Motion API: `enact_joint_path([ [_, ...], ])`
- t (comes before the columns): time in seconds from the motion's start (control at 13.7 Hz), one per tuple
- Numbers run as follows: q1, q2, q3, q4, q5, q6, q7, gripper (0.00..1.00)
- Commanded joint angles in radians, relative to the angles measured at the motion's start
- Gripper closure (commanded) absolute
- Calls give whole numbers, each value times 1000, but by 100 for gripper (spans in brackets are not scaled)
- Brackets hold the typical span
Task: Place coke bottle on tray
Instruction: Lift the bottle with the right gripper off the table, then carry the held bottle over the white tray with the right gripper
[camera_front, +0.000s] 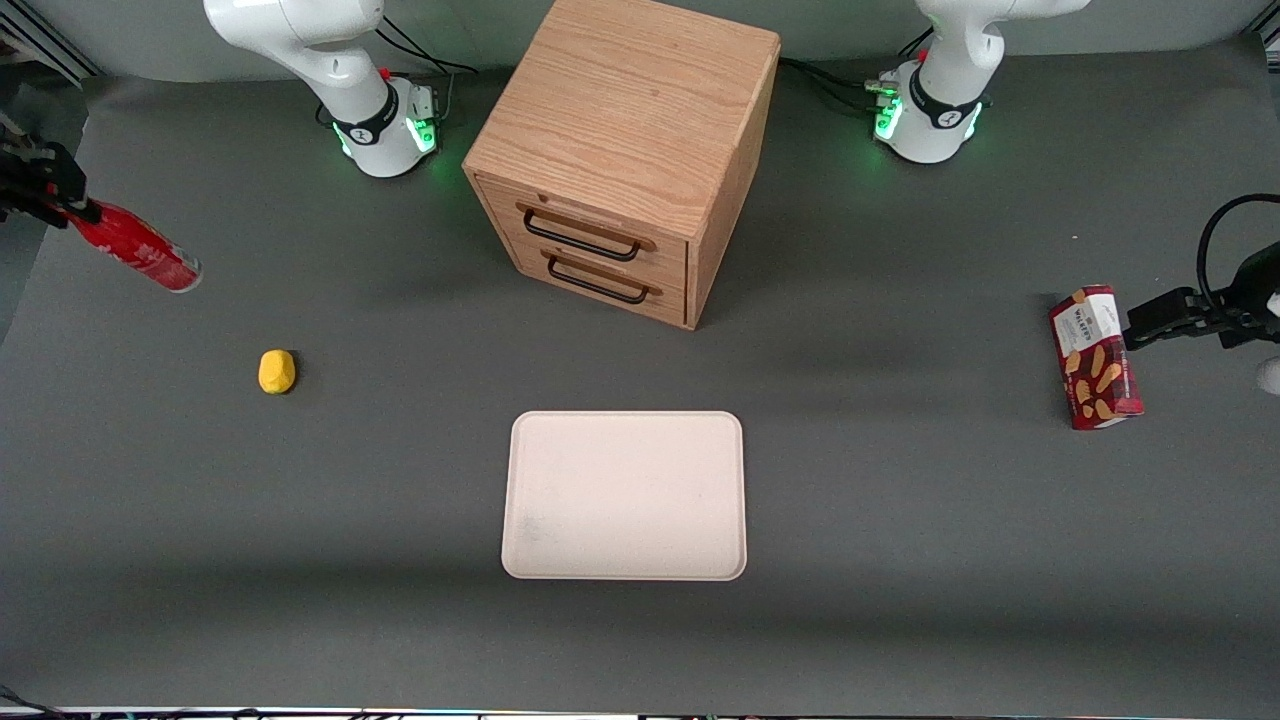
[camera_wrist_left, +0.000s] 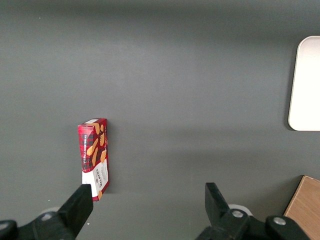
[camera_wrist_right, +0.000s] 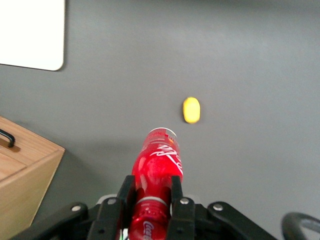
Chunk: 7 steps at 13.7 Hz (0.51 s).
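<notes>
A: Coke bottle (camera_wrist_right: 156, 172) pinched between the end effector (camera_wrist_right: 148, 200) fingers near its neck end, body sticking out base-first, carried tilted above the worktop (camera_front: 900, 560) at the working arm's edge.

B: Risk?

A: The hold is high on a slim, smooth bottle, and most of its length hangs out past the fingers. I'd judge it could swivel or slide in the pinch during a fast swing. If it's released at this slant over the tray (camera_front: 625, 495), it'll likely tip and roll; the rim is low and won't stop it.

B: Anything in the path?

A: A small yellow lump (camera_front: 277, 371) sits on the worktop just ahead of the bottle's base, below it, between the end effector and the tray. It's low, but a dropping bottle base could clip it. The wooden drawer cabinet (camera_front: 625, 160) stands off to one side of the line and is tall, so a wide arc could graze its corner.

B: Room?

A: Bare worktop from the lump to the tray. The tray holds nothing and lies well apart from the end effector. The biscuit box (camera_front: 1095, 358) sits toward the parked arm's end, out of play.
</notes>
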Motion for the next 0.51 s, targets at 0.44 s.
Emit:
enact_joint_path([
  [0.44, 0, 358, 259, 418, 20, -87, 309, 100],
])
